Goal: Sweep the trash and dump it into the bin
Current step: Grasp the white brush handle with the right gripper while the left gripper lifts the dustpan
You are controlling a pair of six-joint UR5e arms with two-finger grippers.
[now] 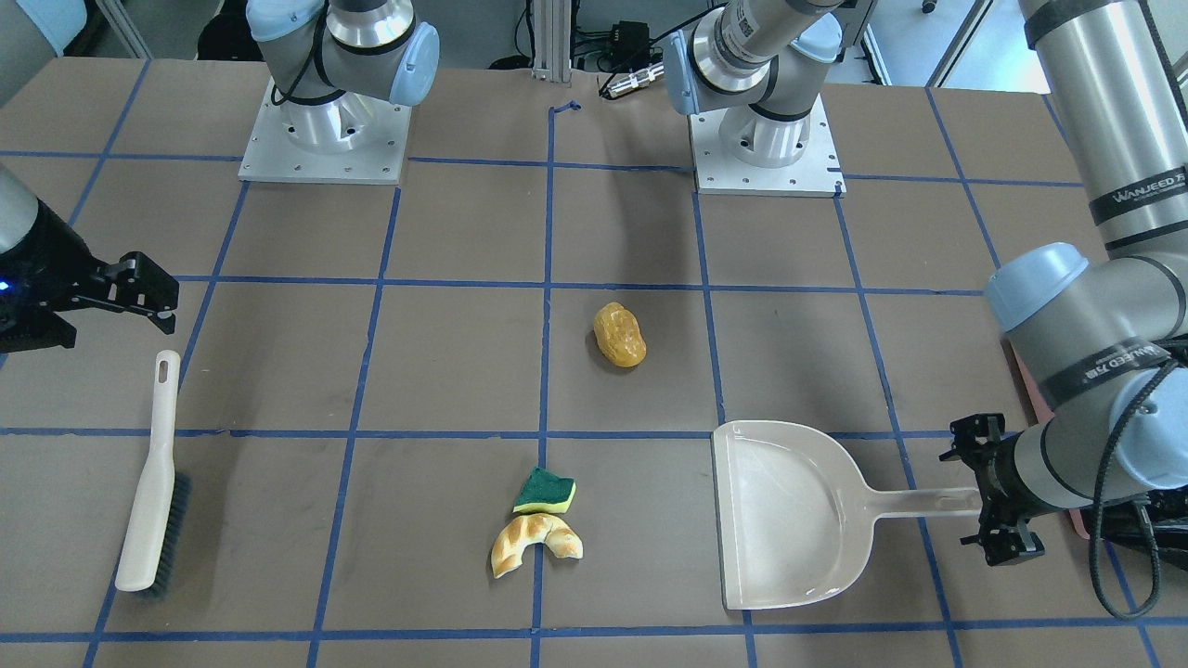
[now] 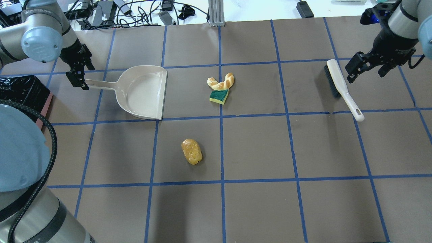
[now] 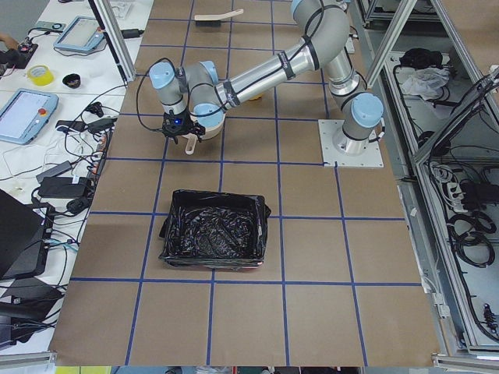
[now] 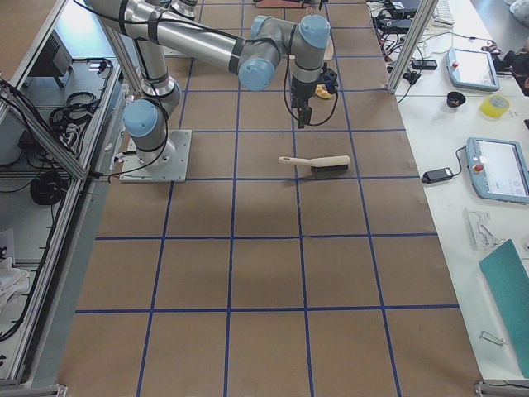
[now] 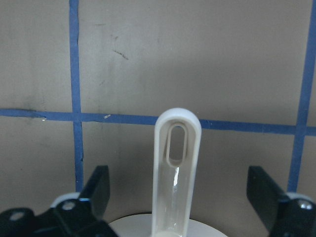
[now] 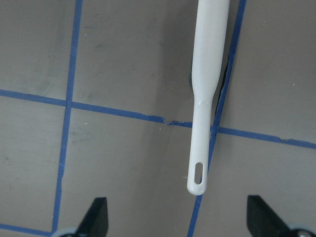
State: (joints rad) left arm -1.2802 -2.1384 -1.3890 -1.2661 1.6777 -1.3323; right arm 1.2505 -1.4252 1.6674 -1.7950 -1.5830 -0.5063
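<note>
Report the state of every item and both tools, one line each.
dustpan: flat on table, empty.
brush: lying on table, ungripped.
left tool: open, above dustpan handle, not gripping.
right tool: open, by the brush handle.
potato lump: loose on table.
sponge piece: on table, touching bread piece.
bread piece: on table, unswept.
bin: open, bag-lined, no trash inside.

Robotics lab, no doubt: a brown table [image 2: 256, 148] gridded in blue tape [image 2: 221, 148], both arms [image 1: 371, 37] bolted down on metal plates [image 1: 269, 167]. Just beyond the left gripper [image 2: 83, 75], a tangle of cables [image 2: 141, 10] and power bricks [image 2: 101, 13] along the edge. Out past the right gripper [image 2: 367, 69], a white side bench [image 4: 446, 132] carrying control tablets [image 4: 496, 169] and rolls of tape [image 4: 494, 105]. Aluminium framing [image 2: 216, 13] all round.
</note>
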